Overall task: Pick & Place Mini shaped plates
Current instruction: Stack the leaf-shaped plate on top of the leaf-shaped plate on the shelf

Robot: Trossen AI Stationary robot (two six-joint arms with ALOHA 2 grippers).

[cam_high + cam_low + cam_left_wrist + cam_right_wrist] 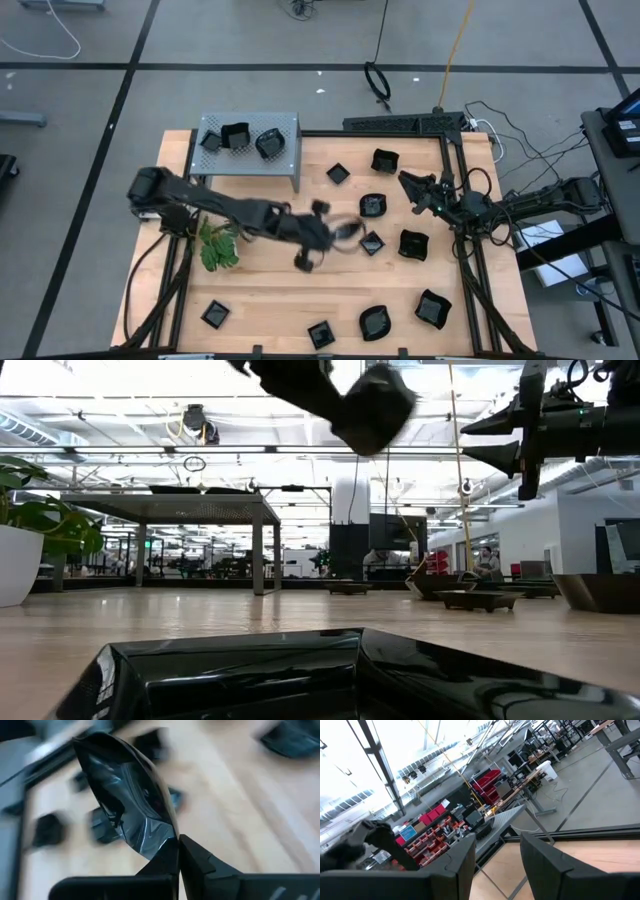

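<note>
Left wrist view: glossy black plate (127, 795) pinched edgewise.

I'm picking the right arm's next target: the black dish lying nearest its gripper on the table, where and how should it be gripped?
Probably by its raised rim. That mini plate lies flat and shallow on the wooden table, with nothing touching it, so a side approach offers little to hold. Come straight down with the right gripper, open, one finger inside the rim and one outside. The left gripper holds its dish the same way.

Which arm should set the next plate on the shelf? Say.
Left. Its gripper is shut on a black plate near the grey shelf; the right gripper is open, empty, farther away.
</note>
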